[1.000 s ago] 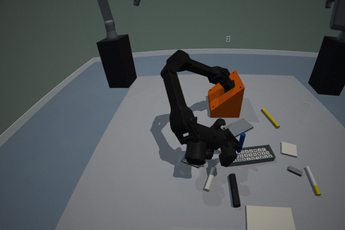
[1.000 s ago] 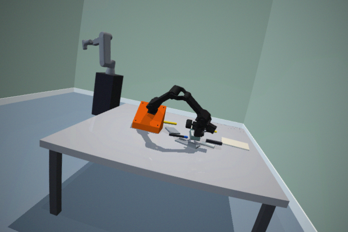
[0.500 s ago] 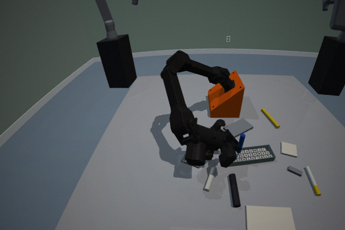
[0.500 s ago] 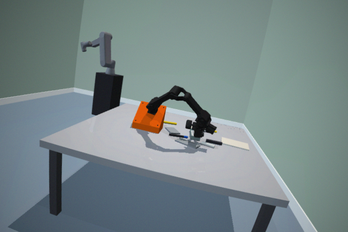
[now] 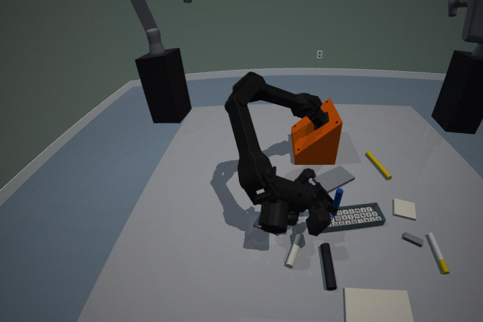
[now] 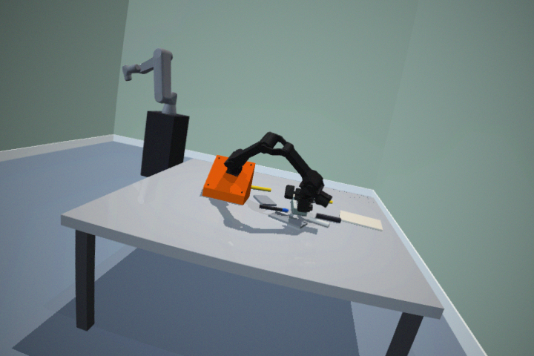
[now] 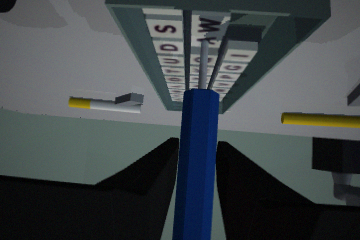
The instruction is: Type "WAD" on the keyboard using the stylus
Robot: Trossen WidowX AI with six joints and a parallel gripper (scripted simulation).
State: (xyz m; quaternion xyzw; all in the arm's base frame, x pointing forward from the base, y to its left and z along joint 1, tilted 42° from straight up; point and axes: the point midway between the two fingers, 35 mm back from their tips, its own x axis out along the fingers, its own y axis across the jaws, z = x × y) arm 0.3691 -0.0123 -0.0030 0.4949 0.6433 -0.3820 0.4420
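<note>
Grey and smooth, the worktop carries the teal, open-topped keyboard. Above its square white keys, the jaws grip the faceted blue stylus, its slim grey rod near W and A. Pickup is done; I can't tell which letters are typed or remain.

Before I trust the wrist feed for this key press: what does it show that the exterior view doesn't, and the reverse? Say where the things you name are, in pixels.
Wrist only: the stylus's grey tip (image 7: 203, 62) over the keyboard's middle row, and readable key letters such as W (image 7: 210, 24) and S (image 7: 165, 28).

Exterior only: the orange wedge (image 6: 223, 185) carrying the arm, and a table leg (image 6: 84, 279).

Both: the claw (image 6: 304, 208) (image 7: 197, 148), seen shut on the blue stylus (image 7: 197, 160) only from the wrist, and a yellow stick (image 6: 261, 188) (image 7: 328, 120).
</note>
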